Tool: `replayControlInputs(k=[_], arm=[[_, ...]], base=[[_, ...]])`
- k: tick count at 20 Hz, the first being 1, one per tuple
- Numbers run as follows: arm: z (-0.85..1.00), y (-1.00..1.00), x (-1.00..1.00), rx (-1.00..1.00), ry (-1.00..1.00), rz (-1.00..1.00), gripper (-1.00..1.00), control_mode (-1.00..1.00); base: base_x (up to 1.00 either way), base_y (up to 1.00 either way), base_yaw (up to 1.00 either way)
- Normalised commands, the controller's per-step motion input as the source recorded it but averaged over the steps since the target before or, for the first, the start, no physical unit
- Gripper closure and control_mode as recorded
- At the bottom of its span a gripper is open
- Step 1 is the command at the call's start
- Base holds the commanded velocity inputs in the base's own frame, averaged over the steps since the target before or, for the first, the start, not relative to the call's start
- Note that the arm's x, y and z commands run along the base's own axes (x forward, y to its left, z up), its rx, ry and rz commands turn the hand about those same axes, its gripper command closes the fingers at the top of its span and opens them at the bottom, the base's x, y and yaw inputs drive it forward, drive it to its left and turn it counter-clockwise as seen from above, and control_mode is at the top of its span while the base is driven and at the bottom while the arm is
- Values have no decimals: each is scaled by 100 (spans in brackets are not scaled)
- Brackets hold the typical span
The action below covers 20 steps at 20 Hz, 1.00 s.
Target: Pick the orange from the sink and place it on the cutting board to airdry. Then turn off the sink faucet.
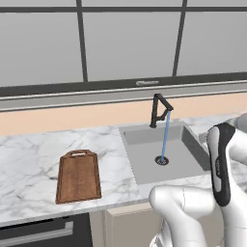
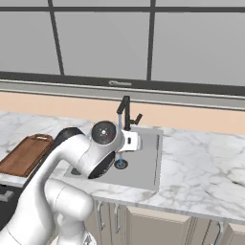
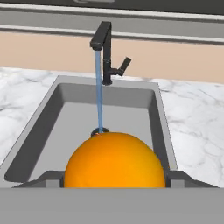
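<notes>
The orange (image 3: 114,159) looms large at the bottom of the hand view, held between the dark fingers (image 3: 49,178) of my gripper (image 3: 114,180), which is shut on it. It hangs above the near part of the grey sink (image 3: 127,116), in front of the drain. The black sink faucet (image 3: 106,52) stands at the basin's far rim with a thin blue stream of water (image 3: 99,92) falling from its spout. In the right base view my hand (image 2: 130,141) is over the sink (image 2: 143,167). The brown cutting board (image 1: 78,176) lies on the counter left of the sink (image 1: 149,144).
White marble counter (image 1: 29,154) runs on both sides of the basin, with a beige backsplash and a window behind. My arm's elbow (image 2: 103,134) is bent over the sink's left side. Water hits the drain (image 1: 162,160).
</notes>
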Motion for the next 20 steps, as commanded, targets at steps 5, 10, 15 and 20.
replayControlInputs(k=[5, 10, 15, 20], arm=[[36, 56, -52, -1, 11, 9, 100, -100], [60, 59, -62, -1, 19, 18, 100, -100], [16, 48, -68, 1, 0, 32, 100, -100], [14, 85, -45, 0, -4, 26, 100, -100]], base=[[0, 0, 0], [0, 0, 0], [0, 0, 0], [0, 0, 0]])
